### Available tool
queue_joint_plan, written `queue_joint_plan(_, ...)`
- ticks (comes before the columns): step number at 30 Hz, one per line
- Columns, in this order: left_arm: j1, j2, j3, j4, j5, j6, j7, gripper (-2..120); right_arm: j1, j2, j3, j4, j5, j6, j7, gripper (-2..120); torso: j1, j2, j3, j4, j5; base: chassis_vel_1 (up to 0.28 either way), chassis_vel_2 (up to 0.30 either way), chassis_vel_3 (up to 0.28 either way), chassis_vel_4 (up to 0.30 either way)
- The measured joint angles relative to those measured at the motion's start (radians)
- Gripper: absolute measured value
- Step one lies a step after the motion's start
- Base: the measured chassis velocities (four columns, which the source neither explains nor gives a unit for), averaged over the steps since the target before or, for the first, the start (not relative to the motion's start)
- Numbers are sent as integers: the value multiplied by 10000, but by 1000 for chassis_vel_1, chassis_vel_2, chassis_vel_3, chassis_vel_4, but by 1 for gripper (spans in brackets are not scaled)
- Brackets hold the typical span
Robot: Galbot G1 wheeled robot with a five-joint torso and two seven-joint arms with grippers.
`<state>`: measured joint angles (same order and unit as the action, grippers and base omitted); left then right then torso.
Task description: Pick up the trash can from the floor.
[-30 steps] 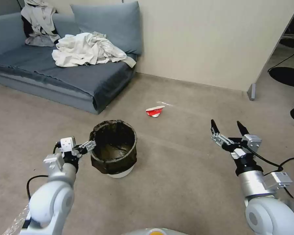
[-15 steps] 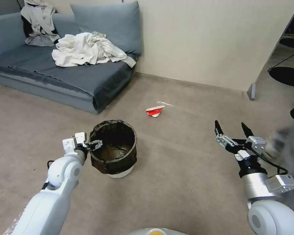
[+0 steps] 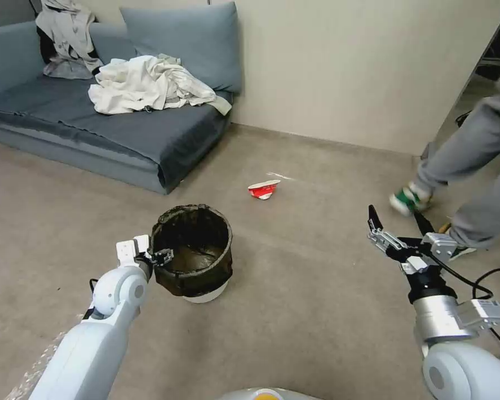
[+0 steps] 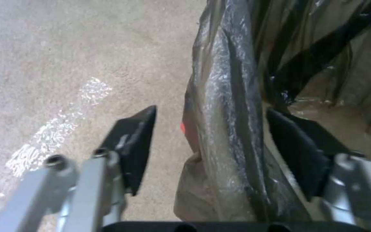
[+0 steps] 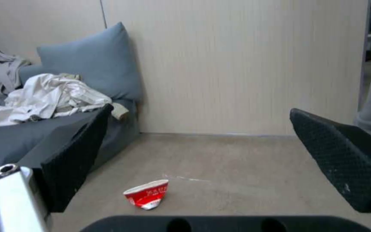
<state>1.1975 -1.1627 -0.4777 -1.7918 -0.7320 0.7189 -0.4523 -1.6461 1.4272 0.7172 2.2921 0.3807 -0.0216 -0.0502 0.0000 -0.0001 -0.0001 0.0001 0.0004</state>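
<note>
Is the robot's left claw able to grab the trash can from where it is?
Probably yes. The left claw is open and already straddles the trash can rim, one finger outside on the floor side, the other inside the bag. Nothing sits between them but the bagged rim.

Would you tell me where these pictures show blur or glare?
Head view: the person's legs are motion-blurred; the bin is sharp. Left wrist view: the bag is glossy with glare between the left hand's fingers.
</note>
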Motion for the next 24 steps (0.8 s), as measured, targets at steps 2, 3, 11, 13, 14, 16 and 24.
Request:
queue_joint_plan(2, 7, -5, -4, 0, -12, -3, -6, 59, -1, -3, 0, -2, 0, 4, 1, 100, 0, 0, 0, 0, 0, 0, 0, 0, 0)
queue_joint_plan(3, 14, -13, -9, 0, -21, -10, -17, 53, -2, -13, -2, -5, 0, 11, 1, 100, 0, 0, 0, 0, 0, 0, 0, 0, 0)
queue_joint_plan(11, 36, -64, -58, -23, -18, -136, -98, 23, -25, -50, -7, -28, 0, 72, 5, 100, 0, 0, 0, -1, -7, 0, 0, 0, 0)
queue_joint_plan(13, 41, -70, -89, -51, -19, -227, -144, 13, -28, -62, -9, -36, 0, 90, 7, 100, 1, 0, 1, -2, -10, 0, 0, 0, 0)
queue_joint_plan(14, 41, -73, -114, -70, -19, -252, -161, 11, -28, -66, -11, -38, -1, 93, 7, 100, 1, 0, 1, -2, -10, 0, 0, 0, 0)
queue_joint_plan(16, 38, -76, -149, -90, -23, -284, -171, 7, -26, -73, -15, -40, -1, 96, 9, 100, 0, 0, 1, -2, -8, 0, 0, 0, 0)
queue_joint_plan(24, 61, -63, -398, -366, -157, -488, -241, 4, -18, -96, -34, -46, -3, 97, 12, 100, 1, 0, 1, -1, -5, 0, 0, 0, 0)
